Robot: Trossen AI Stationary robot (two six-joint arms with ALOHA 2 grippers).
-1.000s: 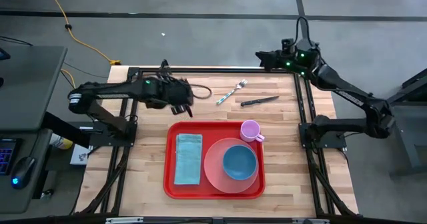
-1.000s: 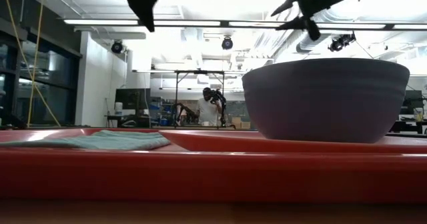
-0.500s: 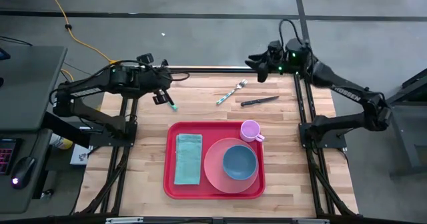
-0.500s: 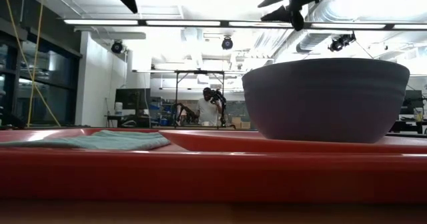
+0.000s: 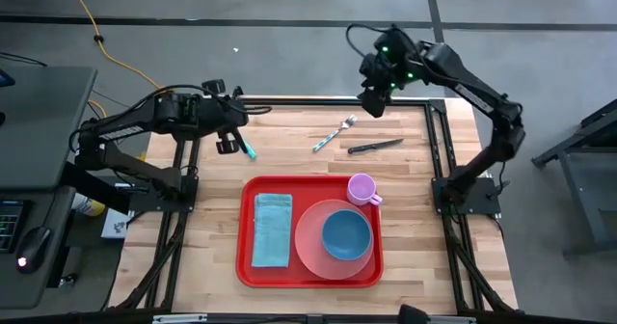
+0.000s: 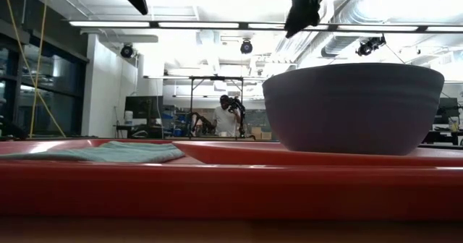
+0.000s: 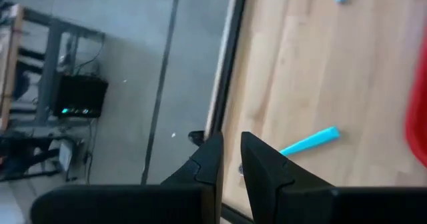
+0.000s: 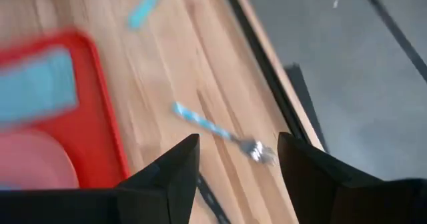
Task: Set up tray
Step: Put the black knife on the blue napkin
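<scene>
The red tray (image 5: 246,266) lies near the table's middle. It carries a teal folded cloth (image 5: 272,229), a pink plate (image 5: 307,242) with a blue bowl (image 5: 345,234) on it, and a pink cup (image 5: 362,187) in its far right corner. A blue-handled fork (image 5: 335,133) and a dark knife (image 5: 374,146) lie flat on the wood beyond the tray. A teal-handled utensil (image 5: 248,151) lies by the left gripper (image 5: 227,143), which is slightly open and raised (image 7: 230,159). My right gripper (image 5: 370,100) hangs open above the far edge, and the fork (image 8: 220,132) shows between its fingers (image 8: 237,177).
The black frame rails (image 5: 289,100) run along the far edge and both sides of the table. Bare wood (image 5: 207,228) lies left and right of the tray. In the low view the tray rim (image 6: 217,189) and bowl (image 6: 354,109) fill the front, and a person stands far behind.
My left gripper has drawn back from the tray's far left corner toward the table's far left and risen, uncovering the teal-handled utensil on the wood. My right gripper has shifted left along the far edge and tipped from level to pointing down.
</scene>
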